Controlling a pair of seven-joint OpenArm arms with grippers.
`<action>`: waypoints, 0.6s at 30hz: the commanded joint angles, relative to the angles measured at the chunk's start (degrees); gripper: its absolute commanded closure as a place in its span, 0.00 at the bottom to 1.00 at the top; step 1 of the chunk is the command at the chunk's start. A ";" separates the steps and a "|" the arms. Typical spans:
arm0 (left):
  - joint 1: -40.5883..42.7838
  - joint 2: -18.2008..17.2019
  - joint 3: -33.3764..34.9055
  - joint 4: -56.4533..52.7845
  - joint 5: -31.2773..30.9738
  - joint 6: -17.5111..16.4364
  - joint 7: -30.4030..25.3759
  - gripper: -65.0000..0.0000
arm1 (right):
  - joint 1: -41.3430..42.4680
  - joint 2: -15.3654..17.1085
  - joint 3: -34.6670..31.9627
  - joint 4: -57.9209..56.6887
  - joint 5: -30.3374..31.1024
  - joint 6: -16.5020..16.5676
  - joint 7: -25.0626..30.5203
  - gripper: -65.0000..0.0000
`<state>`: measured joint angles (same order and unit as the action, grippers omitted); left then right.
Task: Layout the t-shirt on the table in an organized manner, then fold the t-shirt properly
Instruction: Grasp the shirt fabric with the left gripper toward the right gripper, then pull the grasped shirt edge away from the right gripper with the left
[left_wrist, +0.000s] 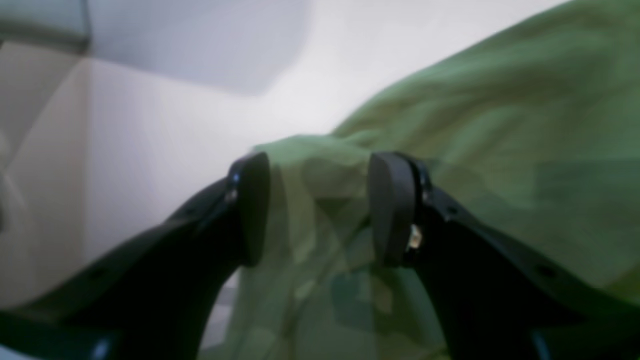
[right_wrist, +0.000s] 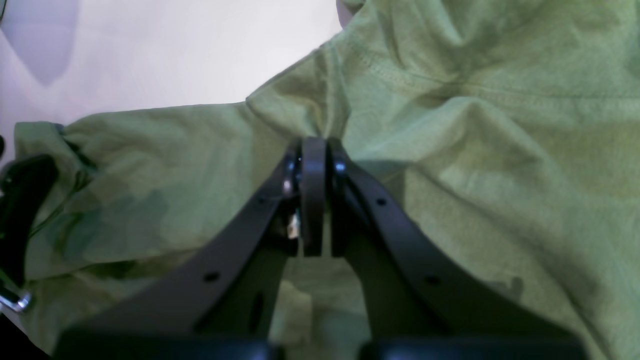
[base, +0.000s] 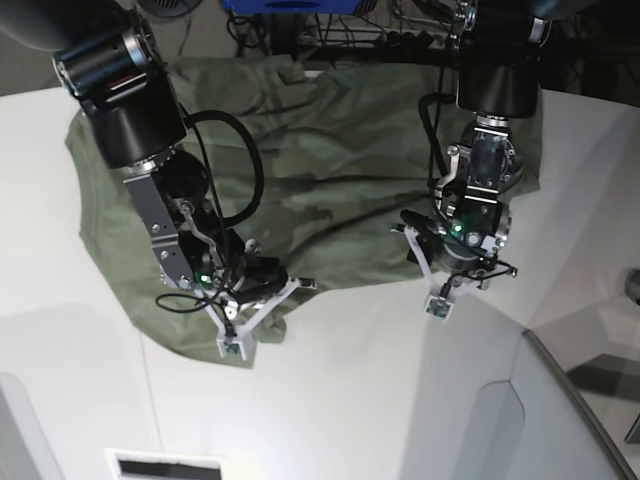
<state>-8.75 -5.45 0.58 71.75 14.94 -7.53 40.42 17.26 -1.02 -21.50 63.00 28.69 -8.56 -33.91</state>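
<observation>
Near edge of the white smooth surface (base: 330, 400): bare between 5 and 7 o'clock in the base view; a grey translucent panel (base: 560, 400) sits at 4 o'clock.
Right gripper (right_wrist: 314, 150): at 8 o'clock in the base view; its jaws are clenched on a pinch of the olive-green soft cotton t-shirt (base: 330, 170), close to a stitched hem.
Left gripper (left_wrist: 320, 207): at 3 o'clock in the base view; its jaws stand parted with a bunched edge of cloth between the black pads (left_wrist: 390, 210). Whether they grasp it I cannot tell.
T-shirt position: spread from the centre towards 12 o'clock, rumpled, its near edge lifted at both grippers and the rest lying on the surface.
Step in hand: the laying-out, judging by the creases; no fold is made.
Next move calls for: a firm hold by the left gripper, then both drawing the edge apart and towards 6 o'clock to flatten the cloth.
</observation>
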 joint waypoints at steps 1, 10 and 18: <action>-1.84 0.05 -0.01 0.12 0.49 0.36 -0.73 0.53 | 1.69 -0.26 0.09 1.04 0.46 0.16 0.99 1.00; -3.51 1.28 -0.01 -5.86 0.58 0.36 -1.00 0.53 | 1.60 -0.26 0.09 1.04 0.46 0.16 0.99 1.00; -3.60 0.22 -0.01 -5.86 1.10 0.36 -1.00 0.53 | 1.69 -0.26 0.09 1.04 0.46 0.16 0.99 1.00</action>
<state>-11.16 -4.82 0.62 64.97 15.86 -7.51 40.10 17.26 -0.99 -21.50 63.00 28.69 -8.56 -33.89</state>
